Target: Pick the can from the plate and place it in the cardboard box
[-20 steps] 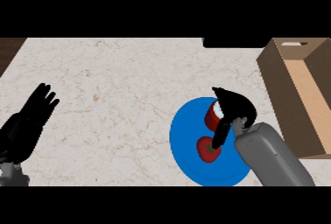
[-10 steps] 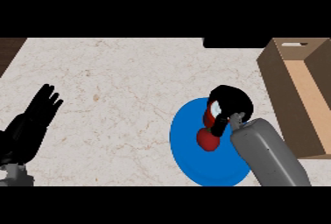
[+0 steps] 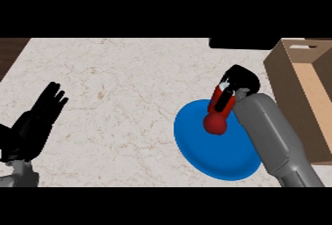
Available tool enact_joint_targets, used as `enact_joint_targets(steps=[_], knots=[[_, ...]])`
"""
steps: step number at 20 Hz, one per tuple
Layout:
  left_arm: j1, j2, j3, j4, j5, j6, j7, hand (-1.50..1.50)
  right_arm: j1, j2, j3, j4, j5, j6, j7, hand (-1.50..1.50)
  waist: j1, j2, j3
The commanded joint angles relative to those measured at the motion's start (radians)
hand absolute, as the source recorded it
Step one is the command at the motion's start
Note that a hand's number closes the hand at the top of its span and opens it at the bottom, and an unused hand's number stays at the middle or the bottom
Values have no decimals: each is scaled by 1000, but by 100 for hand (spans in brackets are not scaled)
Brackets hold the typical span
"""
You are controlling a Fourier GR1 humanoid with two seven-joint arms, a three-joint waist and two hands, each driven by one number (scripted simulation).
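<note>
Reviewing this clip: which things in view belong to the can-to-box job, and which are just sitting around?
Part of the job:
- red can, gripped by the right hand and tilted above the plate
- blue plate
- cardboard box at the right edge

Not involved:
- left hand, resting open at the left edge
- dark object at the counter's far edge, too cut off to identify

right robot hand (image 3: 237,83) curled round red can (image 3: 218,115) over blue plate (image 3: 214,145), cardboard box (image 3: 303,94) beside

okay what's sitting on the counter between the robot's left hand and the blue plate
Nothing. In the head view, the stretch of marble counter between the open left hand and the blue plate is bare.
</note>
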Motion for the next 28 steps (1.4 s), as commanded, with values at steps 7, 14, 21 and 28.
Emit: enact_joint_targets(steps=[7, 14, 21, 28], knots=[[-32, 5, 5, -40, 8, 12, 63, 0, -220, -13, -42, 370, 159, -274, -17, 150, 1, 6, 4], [-19, 5, 32, 13, 13, -4, 30, 0, -366, 4, 13, 227, 229, -235, 70, 150, -28, -5, 2], [2, 25, 54, -19, 5, 6, 47, 0, -478, -48, 36, 82, 356, -230, 295, 150, -39, -12, 2], [64, -3, 33, -25, 1, -28, -3, 0, -476, -158, -15, 40, 441, -169, 371, 150, -34, -9, 2]])
